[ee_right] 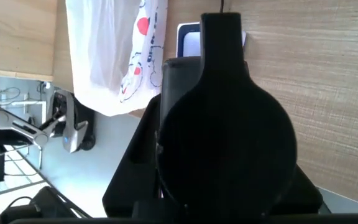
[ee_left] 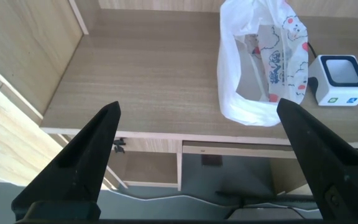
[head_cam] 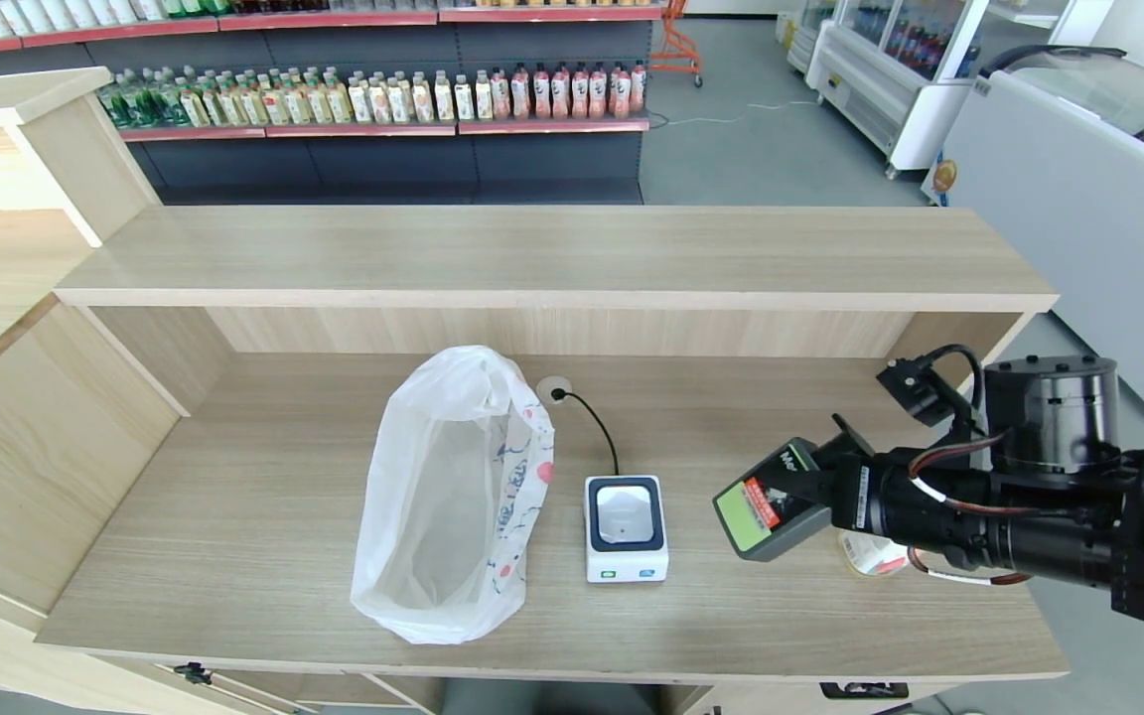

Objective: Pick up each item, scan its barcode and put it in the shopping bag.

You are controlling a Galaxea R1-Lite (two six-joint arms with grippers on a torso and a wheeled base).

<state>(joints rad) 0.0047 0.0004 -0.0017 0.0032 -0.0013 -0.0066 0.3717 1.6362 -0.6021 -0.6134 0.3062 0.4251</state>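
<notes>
Plenty of bare desk (head_cam: pixel 234 516) on the left half, boxed in by the side wall (head_cam: pixel 46 467) and the raised back ledge (head_cam: pixel 552 248). The near edge is open. The shopping bag (head_cam: pixel 453 497) stands mid-desk with its mouth open, and the scanner (head_cam: pixel 626 526) sits just beside it on the right, with its cable (head_cam: pixel 597 427) running to a hole at the back.

The right pincer (head_cam: pixel 815 487) is pinching a box (head_cam: pixel 766 501) (dark casing, pale green face, red label). It's tilted in the air to the right of the scanner, apart from it. A white round container (head_cam: pixel 870 554) lies on the desk under that arm, mostly hidden.

The left wrist view has the left pincer (ee_left: pixel 199 107) spread wide and hovering off the desk's near edge, plus the panels under the desktop, with the bag (ee_left: pixel 260 62) and scanner (ee_left: pixel 340 78) beyond. The right wrist view is mostly dark gripper body, with bag (ee_right: pixel 114 56) and scanner (ee_right: pixel 188 37) peeking past.
</notes>
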